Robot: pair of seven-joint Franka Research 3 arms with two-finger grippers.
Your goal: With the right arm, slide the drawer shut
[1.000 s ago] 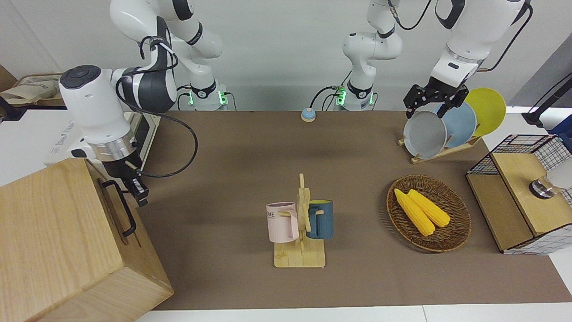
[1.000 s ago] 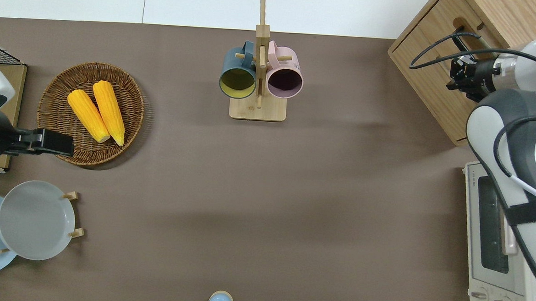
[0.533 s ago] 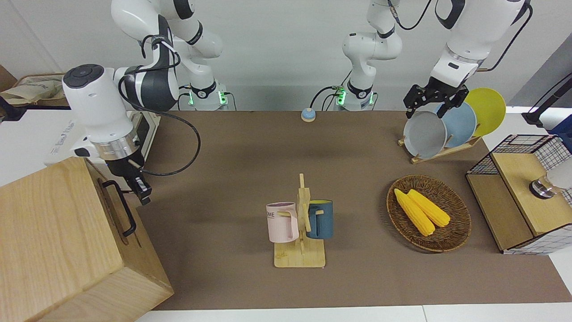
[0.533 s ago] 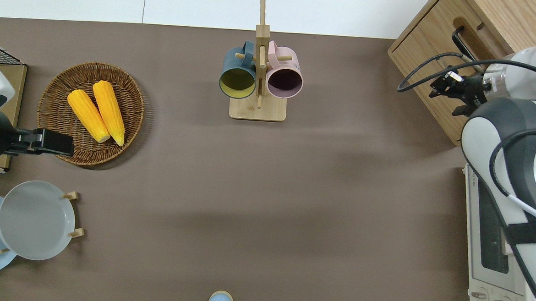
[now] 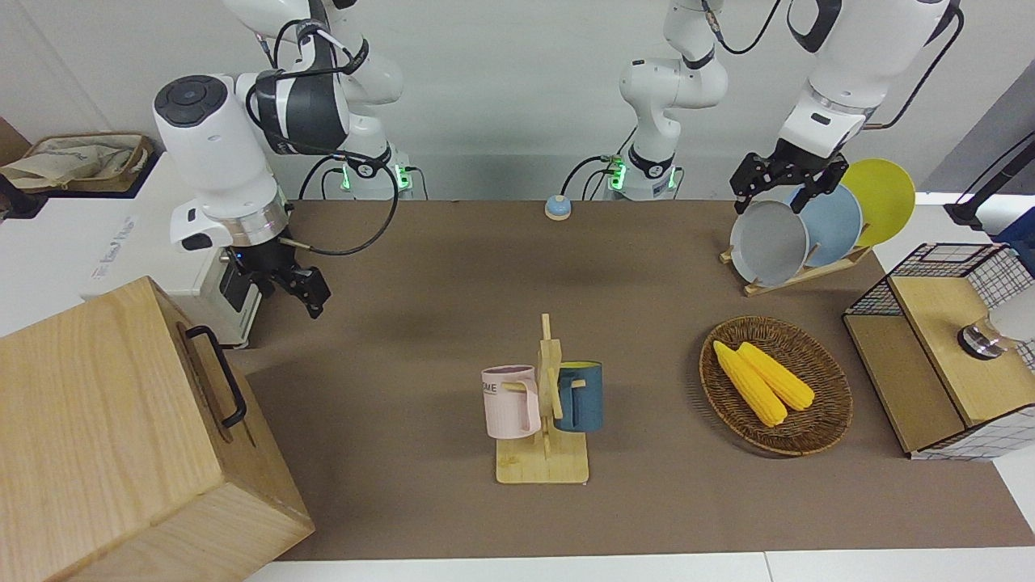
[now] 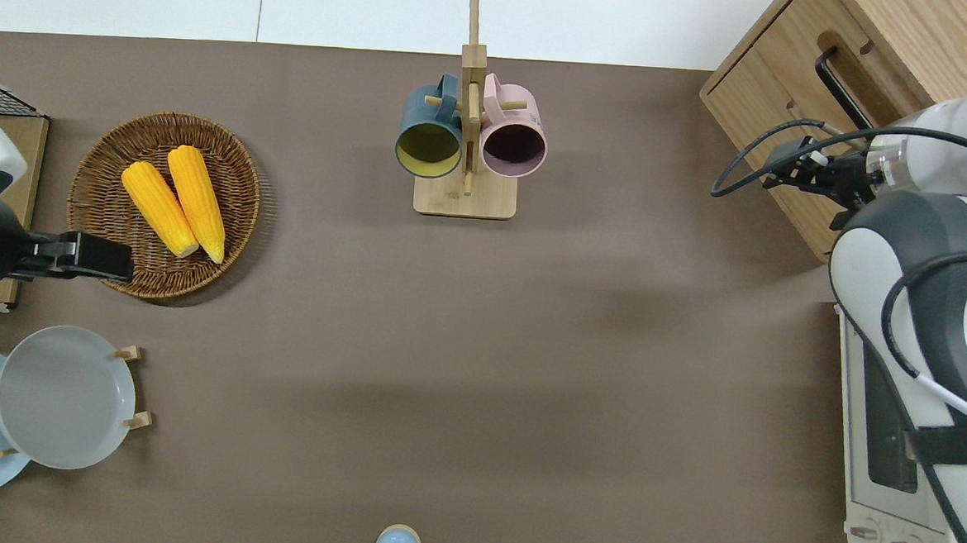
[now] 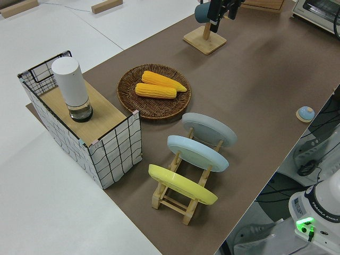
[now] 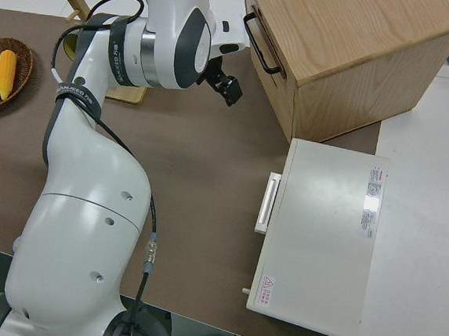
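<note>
One drawer point(image 5: 212, 380) sits flush in the cabinet point(image 5: 97, 436) at the right arm's end of the table, so I judge it closed. My right gripper point(image 5: 301, 284) hangs clear of the handle point(image 5: 217, 373) — fingers apart, holding nothing; the left arm is parked.

The right gripper point(image 5: 311, 296) has its fingers open. So has the left gripper point(image 5: 783, 184). Cabinet point(image 6: 884, 44) cut off at the overhead view's corner, so only part of the drawer point(image 6: 799, 98) shows. Toaster oven point(image 6: 887, 458) half hidden under the right arm point(image 6: 930, 278).
</note>
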